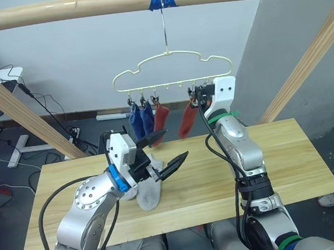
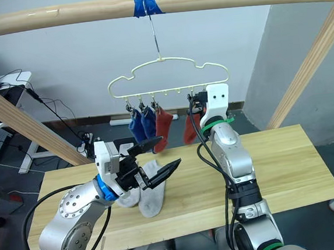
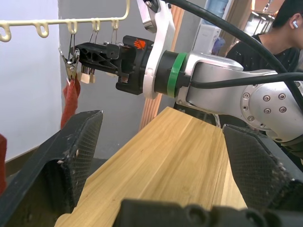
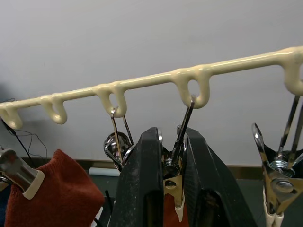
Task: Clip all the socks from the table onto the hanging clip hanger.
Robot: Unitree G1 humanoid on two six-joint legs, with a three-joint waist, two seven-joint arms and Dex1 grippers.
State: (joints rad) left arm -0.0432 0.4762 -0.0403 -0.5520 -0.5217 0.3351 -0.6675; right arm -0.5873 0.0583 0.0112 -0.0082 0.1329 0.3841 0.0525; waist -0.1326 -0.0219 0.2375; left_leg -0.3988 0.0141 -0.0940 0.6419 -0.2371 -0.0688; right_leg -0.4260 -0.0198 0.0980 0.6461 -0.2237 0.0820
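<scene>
I am pinching a silver clip (image 4: 171, 172) on the clip hanger (image 1: 171, 72), upper centre, with my right gripper (image 4: 165, 182). Left gripper (image 1: 165, 153) is spreading its fingers over grey socks (image 1: 150, 188) on the surface (image 1: 287, 161), lower left; soft, light, I'd grab the cuff.

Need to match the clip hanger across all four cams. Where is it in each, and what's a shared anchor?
Left eye view: clip hanger upper centre, hooked on the taped pole.
Right eye view: clip hanger upper centre, under the same pole.
Left wrist view: clip hanger against the wall, above the right gripper.
Right wrist view: clip hanger crossing above that gripper's fingers.
Shared anchor: the right gripper pinching a silver clip.
</scene>
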